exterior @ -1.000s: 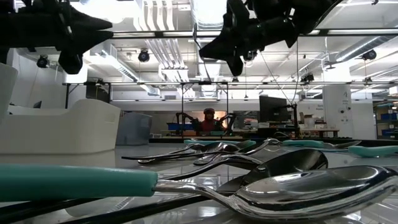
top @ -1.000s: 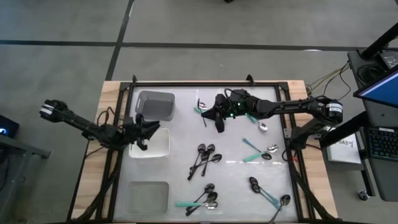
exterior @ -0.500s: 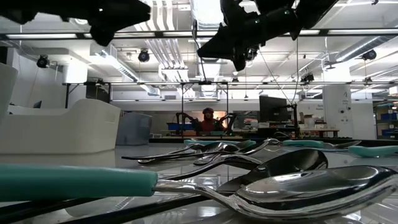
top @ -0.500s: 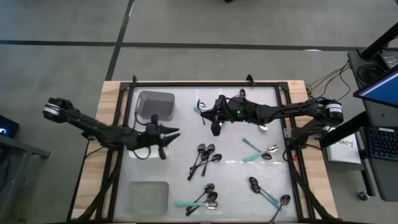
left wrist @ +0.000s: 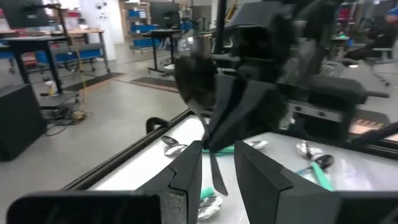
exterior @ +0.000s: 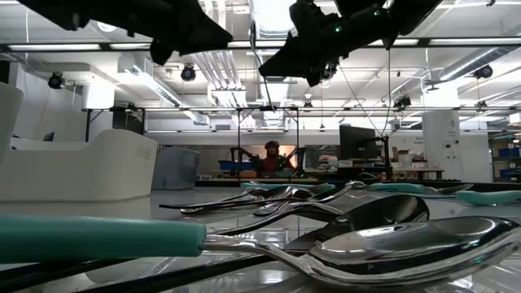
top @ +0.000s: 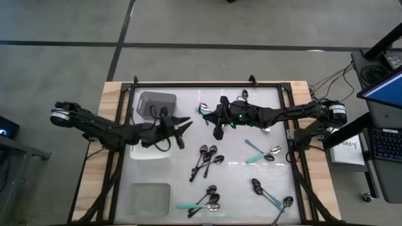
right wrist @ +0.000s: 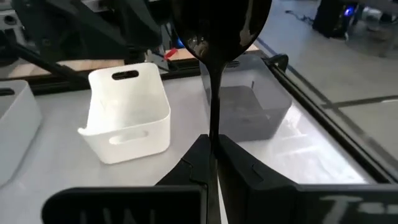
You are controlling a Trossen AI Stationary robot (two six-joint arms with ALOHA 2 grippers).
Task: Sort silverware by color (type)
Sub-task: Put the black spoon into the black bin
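Observation:
My right gripper (top: 215, 120) hovers over the table's far middle, shut on an all-black spoon (right wrist: 219, 25). My left gripper (top: 186, 125) reaches in from the left, level and open, and faces that spoon from a short distance. In the left wrist view the spoon (left wrist: 198, 84) shows beyond the gap between my left fingers (left wrist: 186, 177), apart from them. More silverware lies flat on the tabletop in loose groups: black spoons (top: 207, 160), a mixed group (top: 206, 201), and teal-handled spoons (top: 260, 150). My right gripper pinches the black spoon's thin handle (right wrist: 213, 134) between its two fingers. The fingers come level from the table's right side and lie across the handle. The spoon stands roughly upright and clear of the table, bowl (left wrist: 196, 81) up, handle end (left wrist: 219, 186) below the fingers.
A grey bin (top: 157, 103) stands at the far left, and a white bin (top: 151, 149) lies partly under my left arm. A clear bin (top: 151, 198) stands at the near left. A black frame rail (top: 207, 85) edges the table. A person sits far behind (exterior: 273, 155).
My left gripper has swept from over the white bin toward the table's right, rising a little and rolling, and now faces the right gripper. My right gripper has rolled in place with the black spoon, which stays lifted clear.

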